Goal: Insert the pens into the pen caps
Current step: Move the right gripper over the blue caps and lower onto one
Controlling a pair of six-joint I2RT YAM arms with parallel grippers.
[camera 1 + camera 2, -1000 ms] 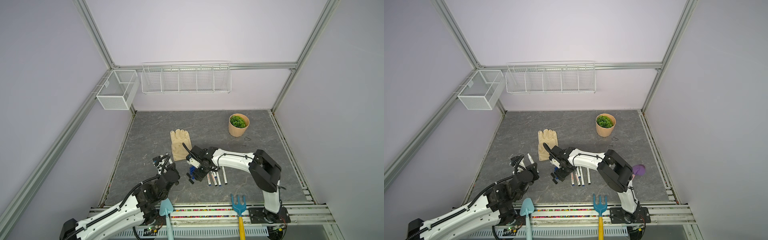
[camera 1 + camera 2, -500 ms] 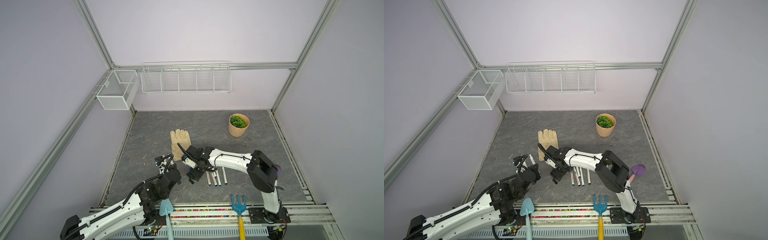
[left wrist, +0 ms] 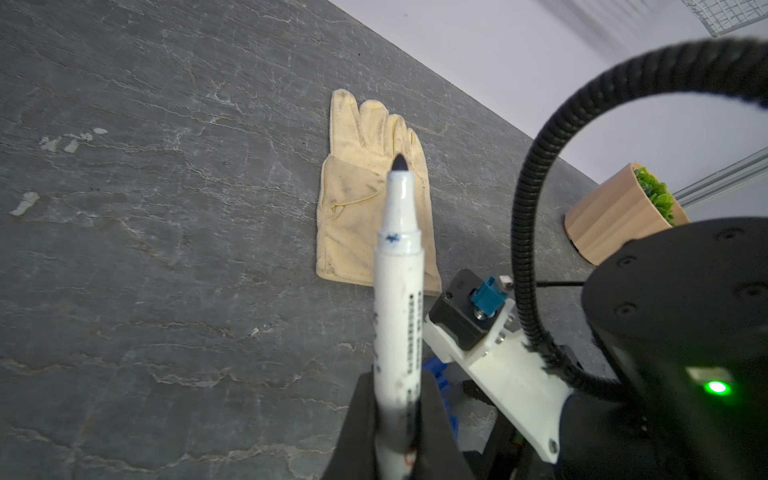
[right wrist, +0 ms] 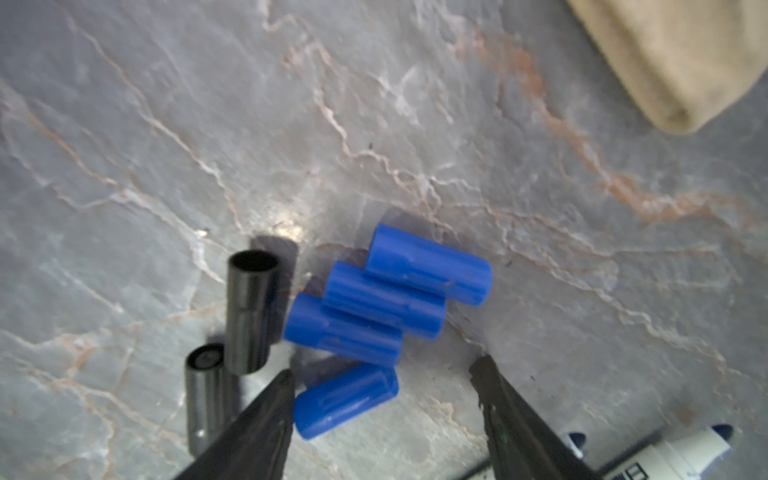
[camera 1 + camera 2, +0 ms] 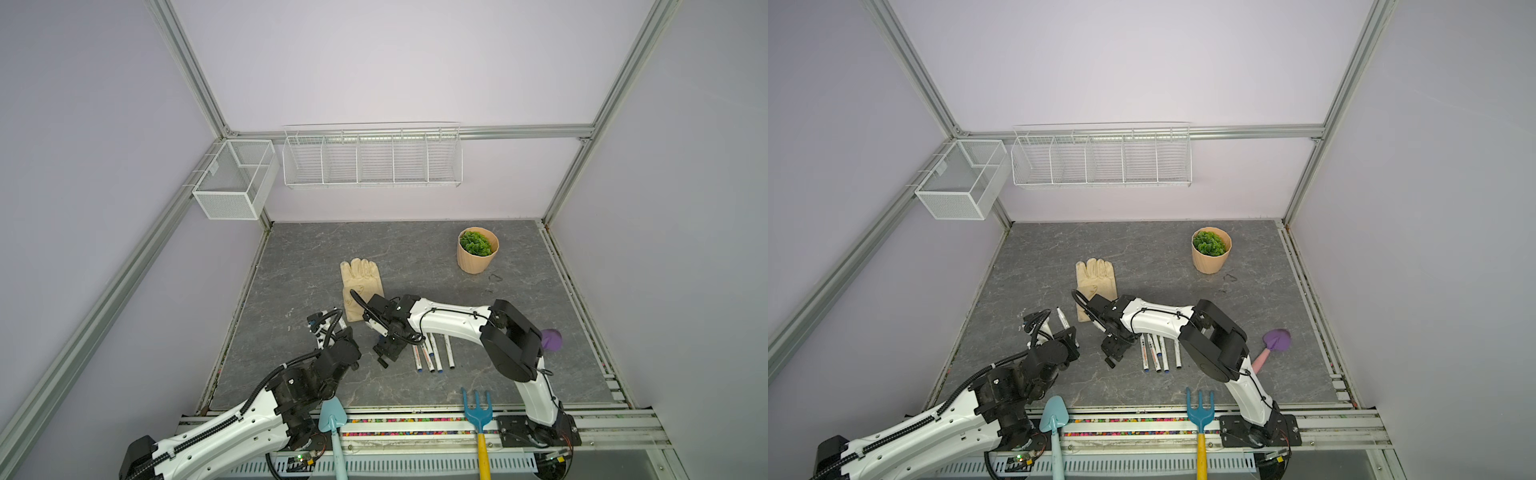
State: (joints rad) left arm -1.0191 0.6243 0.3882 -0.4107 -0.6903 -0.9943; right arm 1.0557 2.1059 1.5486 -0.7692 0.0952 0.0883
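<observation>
My left gripper (image 3: 395, 401) is shut on a white pen (image 3: 397, 291), dark bare tip pointing up and away; in a top view this pen (image 5: 1062, 318) slants above the left gripper (image 5: 1059, 336). My right gripper (image 4: 382, 372) is open, low over the pen caps. One blue cap (image 4: 345, 399) lies between the jaws, beside one finger (image 4: 266, 411). Three more blue caps (image 4: 384, 299) lie side by side just beyond, with two black caps (image 4: 251, 311) next to them. Several pens (image 5: 432, 353) lie in a row right of the right gripper (image 5: 386, 355).
A yellow glove (image 5: 360, 286) lies behind both grippers. A potted plant (image 5: 477, 251) stands at the back right. A purple trowel (image 5: 1273, 345), a blue rake (image 5: 478, 411) and a light blue shovel (image 5: 332, 419) sit near the front rail. Wire baskets (image 5: 372, 160) hang on the wall.
My right gripper has shifted slightly left and lower over the caps, now covering them in the top views. The left gripper, still holding the pen, has barely moved.
</observation>
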